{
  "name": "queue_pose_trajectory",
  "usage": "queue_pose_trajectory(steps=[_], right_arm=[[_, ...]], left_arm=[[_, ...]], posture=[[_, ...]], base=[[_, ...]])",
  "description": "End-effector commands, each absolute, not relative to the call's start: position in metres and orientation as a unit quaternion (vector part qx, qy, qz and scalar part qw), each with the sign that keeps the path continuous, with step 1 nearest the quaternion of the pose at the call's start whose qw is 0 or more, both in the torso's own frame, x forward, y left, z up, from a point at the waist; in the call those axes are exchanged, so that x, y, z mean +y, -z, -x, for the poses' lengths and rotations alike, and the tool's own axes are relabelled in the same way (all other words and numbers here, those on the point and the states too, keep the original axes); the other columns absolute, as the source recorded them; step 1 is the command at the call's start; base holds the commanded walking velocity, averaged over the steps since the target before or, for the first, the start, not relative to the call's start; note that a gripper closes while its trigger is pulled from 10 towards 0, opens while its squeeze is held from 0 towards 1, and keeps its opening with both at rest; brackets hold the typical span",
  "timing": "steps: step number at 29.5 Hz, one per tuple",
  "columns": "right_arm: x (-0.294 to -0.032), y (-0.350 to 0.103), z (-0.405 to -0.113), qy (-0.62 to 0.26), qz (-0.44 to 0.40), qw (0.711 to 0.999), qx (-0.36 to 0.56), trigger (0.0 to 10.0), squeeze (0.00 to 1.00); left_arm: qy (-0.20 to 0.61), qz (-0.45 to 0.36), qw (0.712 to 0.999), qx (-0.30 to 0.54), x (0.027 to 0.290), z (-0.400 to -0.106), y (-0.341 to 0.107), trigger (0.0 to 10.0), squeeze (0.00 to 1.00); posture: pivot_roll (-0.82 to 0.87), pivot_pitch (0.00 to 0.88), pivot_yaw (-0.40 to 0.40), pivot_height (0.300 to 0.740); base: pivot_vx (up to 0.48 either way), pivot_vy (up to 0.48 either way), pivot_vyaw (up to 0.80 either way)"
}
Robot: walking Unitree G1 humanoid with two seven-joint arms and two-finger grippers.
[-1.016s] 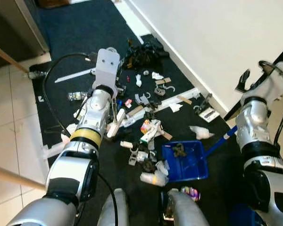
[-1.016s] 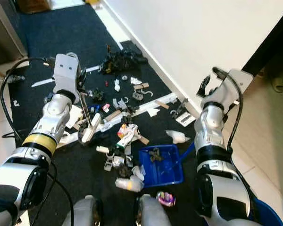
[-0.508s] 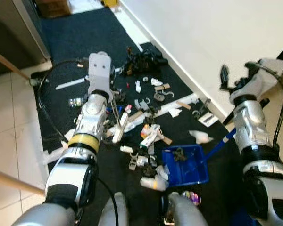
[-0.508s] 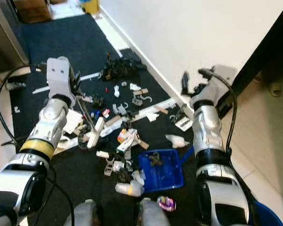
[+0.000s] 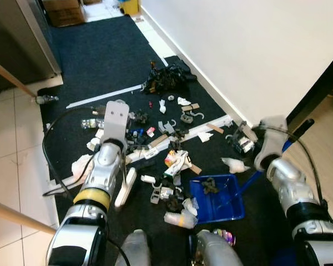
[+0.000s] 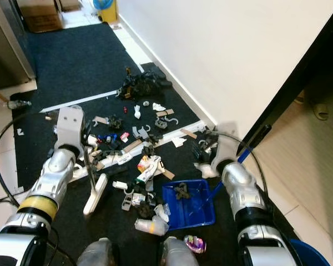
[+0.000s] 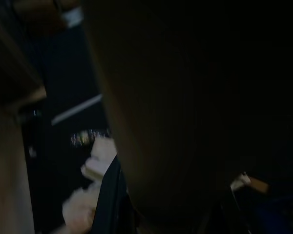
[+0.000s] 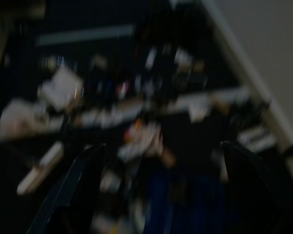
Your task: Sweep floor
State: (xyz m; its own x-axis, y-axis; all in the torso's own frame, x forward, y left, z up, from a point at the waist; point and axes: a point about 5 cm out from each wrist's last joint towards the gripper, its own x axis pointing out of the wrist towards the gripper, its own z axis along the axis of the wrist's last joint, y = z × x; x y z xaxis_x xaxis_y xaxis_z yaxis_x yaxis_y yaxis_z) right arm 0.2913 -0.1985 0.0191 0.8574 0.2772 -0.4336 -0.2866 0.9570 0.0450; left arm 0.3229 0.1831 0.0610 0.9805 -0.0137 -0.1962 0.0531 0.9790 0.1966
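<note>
Reaching low at frame left, left gripper [image 5: 124,145]: finger state can't be told. White brush [image 5: 125,187] hangs from it above dark carpet [image 5: 94,50]. Litter [image 5: 172,119] centre; blue dustpan [image 5: 217,197] lower centre. No legible writing. Right gripper [image 8: 161,190] fingers apart, now lowered; earlier raised by the wall.

No text, label, brand, number or sign can be read in any view. The small colourful packet [image 5: 174,160] among the litter on the dark carpet [image 5: 100,50], near the middle of the frame, carries print too small and blurred to make out. The cardboard box [image 5: 65,13] at the upper left shows no legible marking. Both wrist views are too dark or blurred to show any writing.
</note>
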Motion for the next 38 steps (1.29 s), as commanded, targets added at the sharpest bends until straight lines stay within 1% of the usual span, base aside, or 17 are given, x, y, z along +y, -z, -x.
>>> queue_pose_trajectory(steps=[1,5,6,7,8,10,12,13,14,17,20,28,38], right_arm=[[-0.196,-0.001,-0.278,-0.145,0.02,0.952,0.267,10.0,0.0],[-0.194,0.012,-0.269,-0.12,0.019,0.949,0.291,10.0,0.0],[-0.196,0.017,-0.266,-0.075,0.01,0.951,0.3,10.0,0.0],[-0.198,0.019,-0.265,-0.057,0.007,0.951,0.303,10.0,0.0],[-0.198,0.019,-0.265,-0.057,0.007,0.951,0.303,10.0,0.0],[-0.204,0.02,-0.265,-0.012,-0.001,0.952,0.306,10.0,0.0],[-0.21,0.022,-0.264,0.026,-0.019,0.95,0.31,10.0,0.0],[-0.21,0.022,-0.264,0.026,-0.019,0.95,0.31,10.0,0.0],[-0.212,0.022,-0.264,0.045,-0.037,0.949,0.309,10.0,0.0],[-0.212,0.022,-0.264,0.047,-0.044,0.95,0.306,10.0,0.0],[-0.206,0.027,-0.262,0.042,-0.034,0.945,0.323,10.0,0.0],[-0.2,0.034,-0.256,0.05,-0.034,0.941,0.333,10.0,0.0],[-0.191,0.035,-0.256,0.015,-0.002,0.943,0.331,10.0,0.0]], left_arm=[[0.004,-0.082,0.99,0.116,0.181,-0.317,-0.051,10.0,0.0],[0.001,-0.088,0.987,0.135,0.181,-0.31,-0.04,10.0,0.0],[0.001,-0.091,0.985,0.147,0.18,-0.305,-0.033,10.0,0.0],[0.002,-0.092,0.984,0.152,0.18,-0.304,-0.031,10.0,0.0],[0.002,-0.092,0.984,0.152,0.18,-0.304,-0.031,10.0,0.0],[0.002,-0.094,0.982,0.161,0.178,-0.302,-0.027,10.0,0.0],[-0.002,-0.091,0.982,0.167,0.177,-0.302,-0.026,10.0,0.0],[-0.002,-0.091,0.982,0.167,0.177,-0.302,-0.026,10.0,0.0],[0.0,-0.092,0.982,0.168,0.176,-0.302,-0.026,10.0,0.0],[0.004,-0.08,0.982,0.17,0.175,-0.303,-0.026,10.0,0.0],[-0.001,-0.062,0.979,0.194,0.175,-0.304,-0.021,10.0,0.0],[-0.002,-0.066,0.979,0.191,0.172,-0.307,-0.023,10.0,0.0],[-0.019,-0.059,0.979,0.194,0.173,-0.303,-0.02,10.0,0.0]], posture=[[0.05,0.01,-0.062,0.74],[0.04,0.009,-0.076,0.74],[0.04,0.011,-0.079,0.74],[0.04,0.011,-0.079,0.74],[0.04,0.011,-0.079,0.74],[0.04,0.015,-0.077,0.74],[0.04,0.017,-0.07,0.74],[0.04,0.017,-0.07,0.74],[0.04,0.019,-0.064,0.74],[0.04,0.023,-0.051,0.74],[0.05,0.026,-0.037,0.74],[0.06,0.04,-0.025,0.74],[0.07,0.039,-0.043,0.74]], base=[[0.0,0.0,0.0],[0.0,0.0,0.0],[0.0,0.0,0.0],[0.0,0.0,0.0],[0.0,0.0,0.0],[0.0,0.0,0.0],[0.0,0.0,0.0],[0.0,0.0,0.0],[0.0,0.0,0.0],[0.0,0.0,0.0],[0.0,0.0,0.0],[0.0,0.0,0.0],[0.0,0.0,0.0]])
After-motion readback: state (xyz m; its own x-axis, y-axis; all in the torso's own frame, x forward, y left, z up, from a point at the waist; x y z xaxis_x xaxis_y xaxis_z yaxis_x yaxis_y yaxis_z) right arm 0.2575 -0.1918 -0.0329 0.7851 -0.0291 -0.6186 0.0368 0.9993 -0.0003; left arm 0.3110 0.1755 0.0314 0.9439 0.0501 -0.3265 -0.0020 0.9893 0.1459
